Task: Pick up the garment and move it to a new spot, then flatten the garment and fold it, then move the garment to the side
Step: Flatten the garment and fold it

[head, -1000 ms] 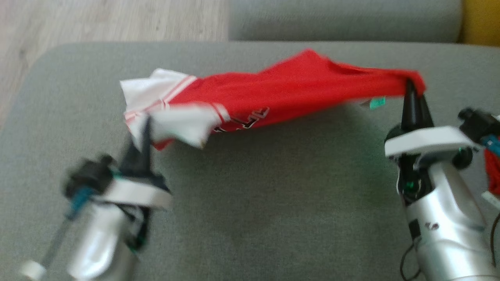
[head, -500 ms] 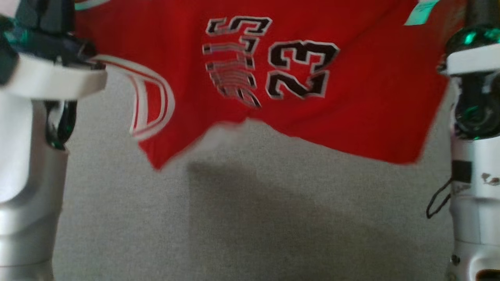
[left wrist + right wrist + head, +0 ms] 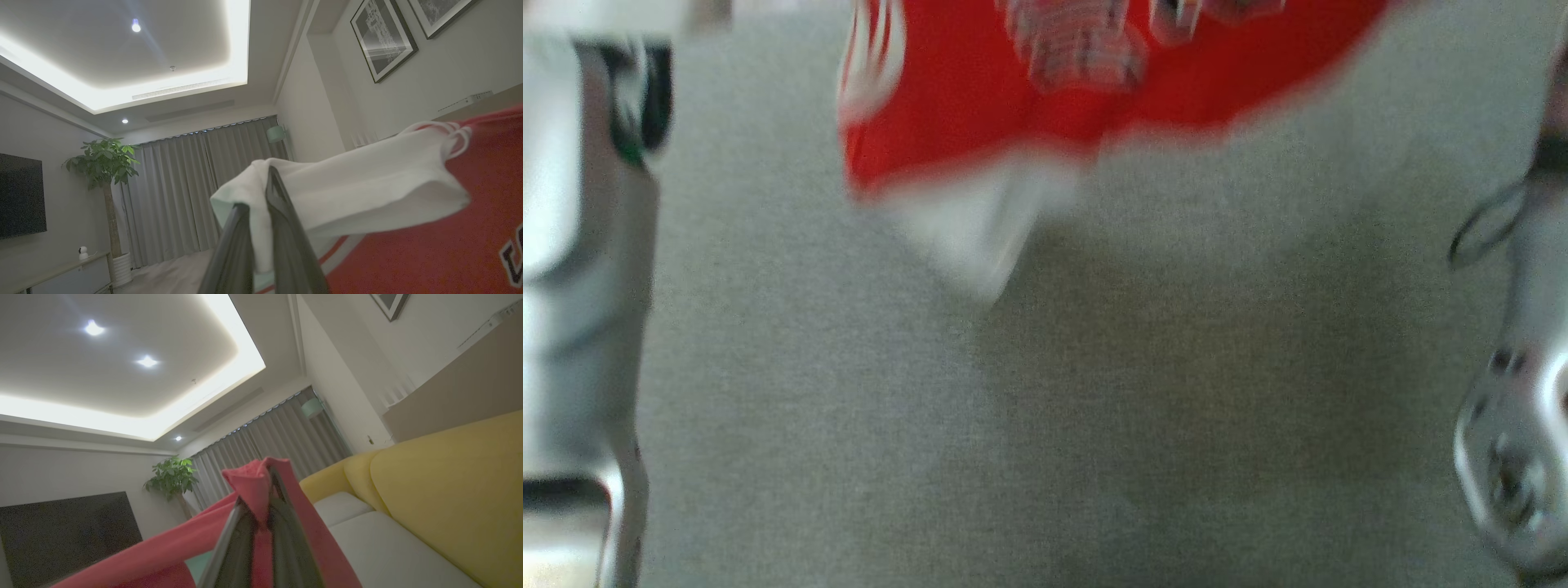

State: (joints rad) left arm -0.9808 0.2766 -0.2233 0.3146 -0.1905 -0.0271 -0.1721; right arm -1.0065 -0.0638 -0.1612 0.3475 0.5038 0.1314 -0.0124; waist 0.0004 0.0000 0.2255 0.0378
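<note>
Transport is the step in hand, I judge. The garment (image 3: 980, 106) hangs in the air, spread between the two arms. Its lower edge floats above the grey cushion (image 3: 1094, 425) and does not touch it, as far as the blurred head view lets me tell. So the first part of the task, to pick it up and carry it to a new spot, is under way. Flattening and folding are not yet begun.

The left fingers (image 3: 286, 245) are pressed together on a white sleeve of the garment (image 3: 367, 183). The cloth passes between them and drapes over their tips, and the red body with dark letters lies to the right of these fingers. The right fingers (image 3: 286, 547) are closed as well, on a bunched red corner of the garment (image 3: 253, 486) that stands up just above their tips. The rest of the cloth falls away to the lower left of them. Both pairs point roughly level, tilted slightly upward.

The next move, in my judgement, calls for lowering both arms together over the chosen spot, with the two pairs of fingers well apart so that the cloth is stretched and the hanging edge meets the cushion first. The grip should open only when the cloth lies on the cushion. If one side lets go early, the garment will probably collapse into a heap.
</note>
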